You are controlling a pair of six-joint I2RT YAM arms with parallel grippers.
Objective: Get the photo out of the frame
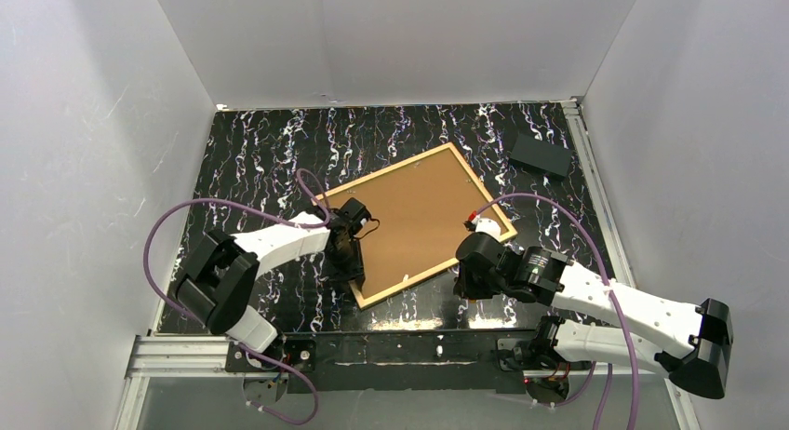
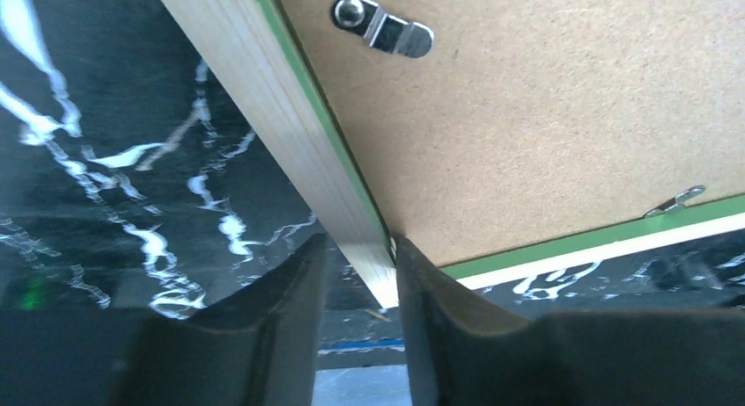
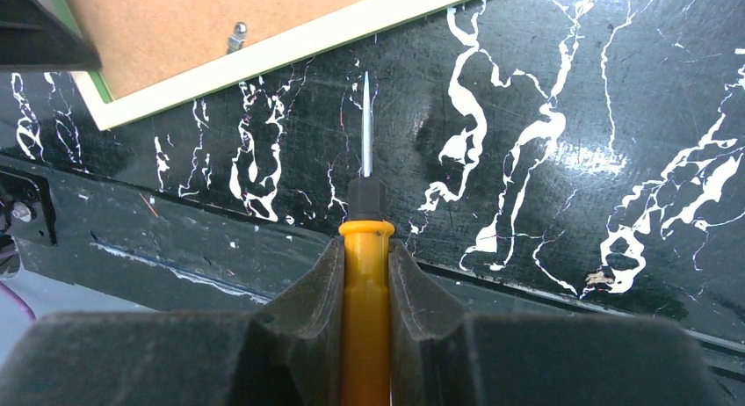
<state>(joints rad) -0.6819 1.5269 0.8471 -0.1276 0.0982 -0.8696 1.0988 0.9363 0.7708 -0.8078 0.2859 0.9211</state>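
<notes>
The frame (image 1: 437, 270) lies face down on the black marbled table, its brown backing panel (image 1: 419, 216) up. The photo is hidden under that panel. In the left wrist view the frame's pale wooden rail (image 2: 264, 98) with its green inner edge runs down between the fingers of my left gripper (image 2: 360, 248). The right finger touches the rail at the near-left corner. A narrow gap shows beside the left finger. Two metal turn clips (image 2: 386, 28) (image 2: 675, 199) lie on the backing. My right gripper (image 3: 365, 248) is shut on an orange-handled screwdriver (image 3: 365, 318), its tip over the table just off the frame's near edge.
A flat black box (image 1: 540, 154) lies at the back right of the table. White walls close in the left, back and right sides. A metal rail (image 1: 400, 346) runs along the near edge between the arm bases.
</notes>
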